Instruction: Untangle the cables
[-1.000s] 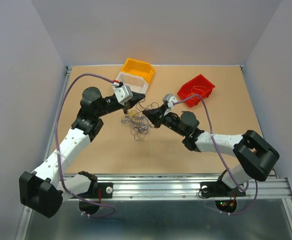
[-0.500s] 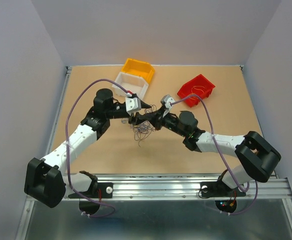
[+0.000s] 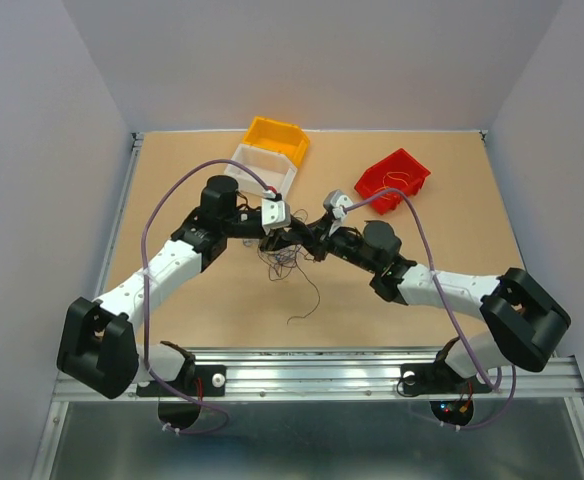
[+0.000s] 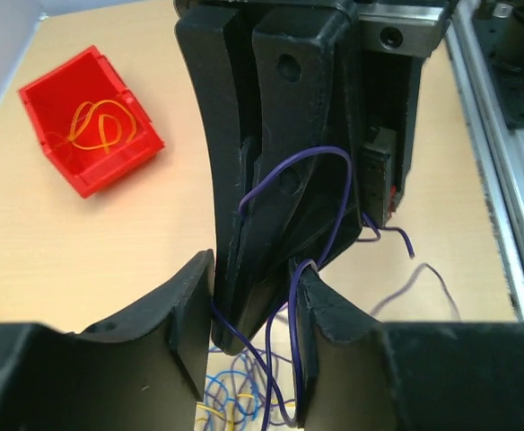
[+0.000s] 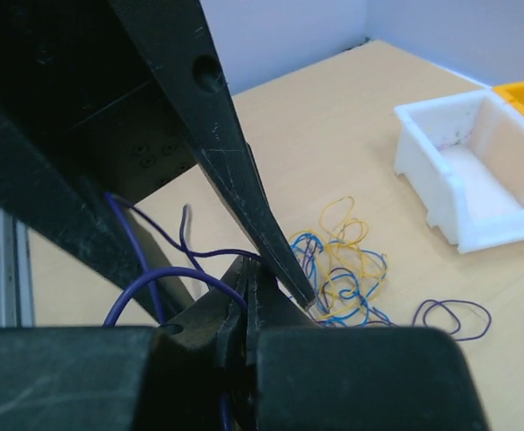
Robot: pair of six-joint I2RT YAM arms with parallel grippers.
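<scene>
The right gripper [image 5: 247, 301] is pressed together, purple strands coming out of its pinch, just on the near side of the white bin [image 3: 257, 165]. The left gripper [image 4: 248, 334] meets it tip to tip there, its two fingers apart and straddling the right gripper's closed tips, one purple strand running through the gap. Under both sits one clump of cables [image 3: 286, 260], purple, blue and orange-yellow, on the tabletop [image 3: 452, 260] nearer the arm bases than the white bin, with one dark strand [image 3: 317, 297] trailing further that way. One separate purple loop [image 5: 451, 316] lies near the white bin. There are three bins: the yellow bin [image 3: 275, 132] just behind the white bin, and the red bin [image 3: 408, 165] well to its right, holding one orange-yellow loop [image 4: 96, 126].
</scene>
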